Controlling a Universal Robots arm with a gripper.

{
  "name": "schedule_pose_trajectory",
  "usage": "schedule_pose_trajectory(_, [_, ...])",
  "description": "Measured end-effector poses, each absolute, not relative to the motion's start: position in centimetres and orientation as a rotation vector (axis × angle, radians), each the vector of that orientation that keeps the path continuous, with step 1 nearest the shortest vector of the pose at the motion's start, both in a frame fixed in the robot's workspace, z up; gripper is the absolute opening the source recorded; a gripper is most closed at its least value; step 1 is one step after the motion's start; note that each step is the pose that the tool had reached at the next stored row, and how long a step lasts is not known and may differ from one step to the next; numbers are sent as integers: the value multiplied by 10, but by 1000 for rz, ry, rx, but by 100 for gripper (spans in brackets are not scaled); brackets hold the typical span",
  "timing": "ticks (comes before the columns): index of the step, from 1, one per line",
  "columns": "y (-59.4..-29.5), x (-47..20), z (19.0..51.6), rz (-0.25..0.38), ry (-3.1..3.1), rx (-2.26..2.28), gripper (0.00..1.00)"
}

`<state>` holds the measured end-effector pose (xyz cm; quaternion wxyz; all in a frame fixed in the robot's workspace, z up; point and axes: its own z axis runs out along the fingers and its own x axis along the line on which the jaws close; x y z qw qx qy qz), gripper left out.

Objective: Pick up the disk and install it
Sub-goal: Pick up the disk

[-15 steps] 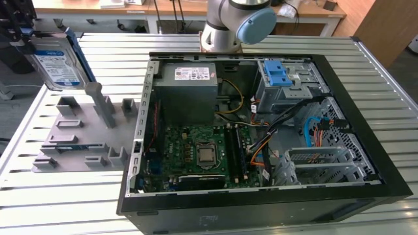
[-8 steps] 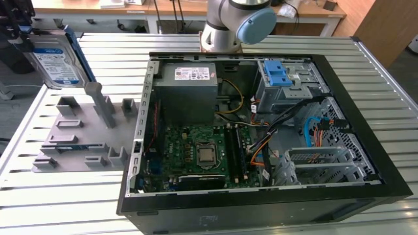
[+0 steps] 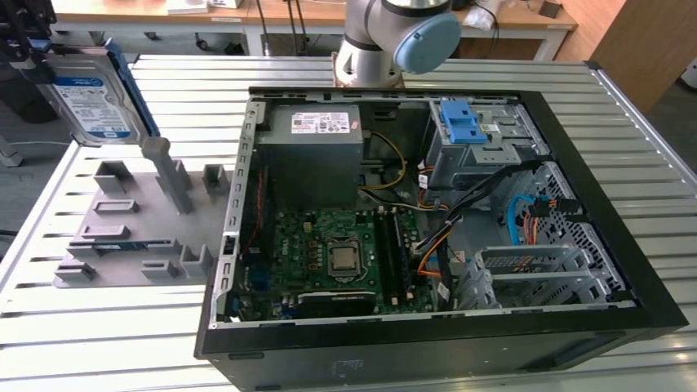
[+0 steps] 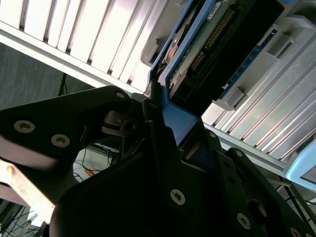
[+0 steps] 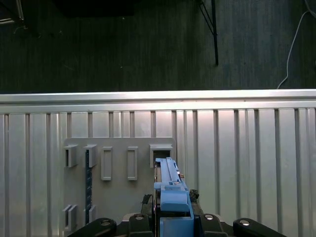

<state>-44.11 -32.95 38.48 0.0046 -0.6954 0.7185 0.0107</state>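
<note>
Well, at ten o'clock in the exterior view the disk (image 3: 93, 102) hung above the grey holder (image 3: 120, 208), jaws clamped on its blue bracket. It was a silver slab with a blue-and-white label. Picking looked done; installing into the open computer case (image 3: 436, 204), toward three o'clock, was not yet done.

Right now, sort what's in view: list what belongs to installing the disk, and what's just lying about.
Belongs to the job:
disk, held aloft
hand, shut on the disk
computer case, lying open
drive cage, probably

Just lying about:
grey parts rack
power-supply box
motherboard
slatted table
</note>
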Motion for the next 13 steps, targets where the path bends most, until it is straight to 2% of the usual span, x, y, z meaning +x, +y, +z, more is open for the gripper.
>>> schedule_pose_trajectory(13, [-329, -441, 392, 33, 2251, -2178, 36])
